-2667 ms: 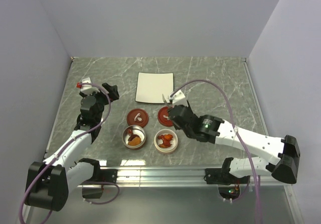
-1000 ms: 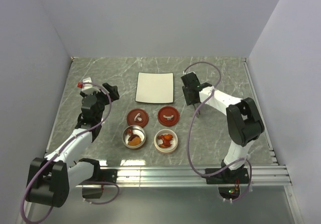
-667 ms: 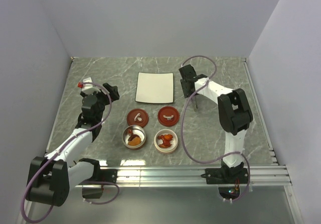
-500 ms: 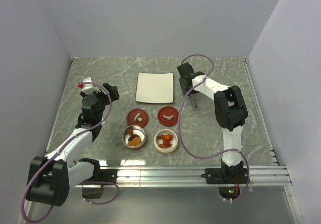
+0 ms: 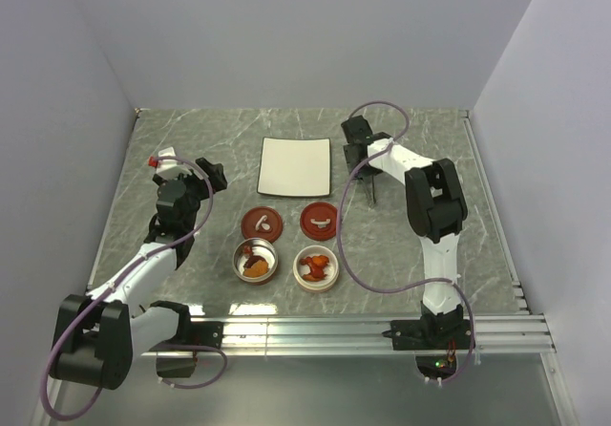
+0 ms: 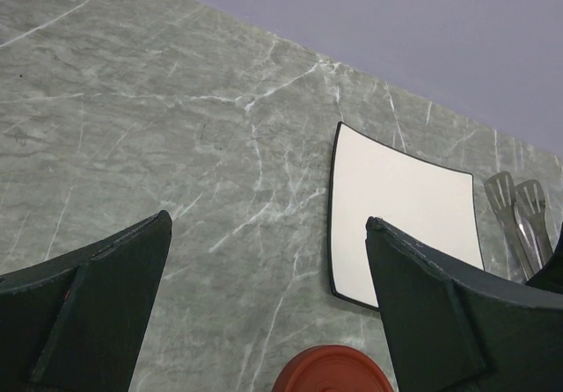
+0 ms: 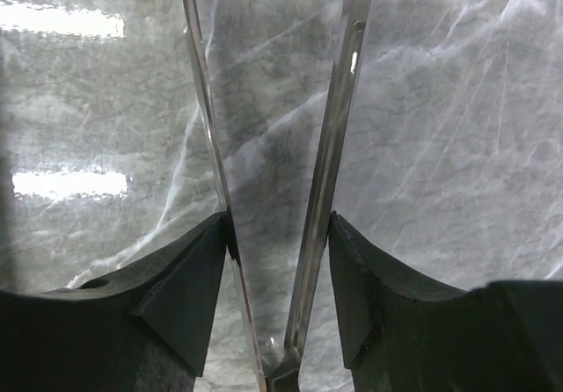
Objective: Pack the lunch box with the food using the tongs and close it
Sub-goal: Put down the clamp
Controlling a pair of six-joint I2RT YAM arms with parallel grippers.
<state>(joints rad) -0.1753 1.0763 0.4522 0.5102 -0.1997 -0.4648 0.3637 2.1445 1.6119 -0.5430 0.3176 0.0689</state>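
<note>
So far done: the food (image 5: pixel 316 267) lies in the two round tins of the lunch box (image 5: pixel 238 259), and the white plate (image 5: pixel 296 166) shows no morsels.
Tongs: the tongs (image 7: pixel 339 119) are at the far side of the table (image 5: pixel 420 244), just right of the plate and well apart from the tins (whether they rest on the surface or hang just over it I cannot tell).
Right gripper: the right gripper (image 7: pixel 277 234) pinches the tongs, with a pad against the outside of each slim arm.
Left gripper: the left gripper (image 6: pixel 268 225) is spread wide and holds nothing, on the left side of the table.
Lids: the two red lids (image 5: pixel 261 222) lie flat just behind the tins, not on them.
Left to do: packing looks finished, so what remains is to let go of the tongs and set a lid on each tin.
Progress: I judge it past the middle, with closing not yet begun.
</note>
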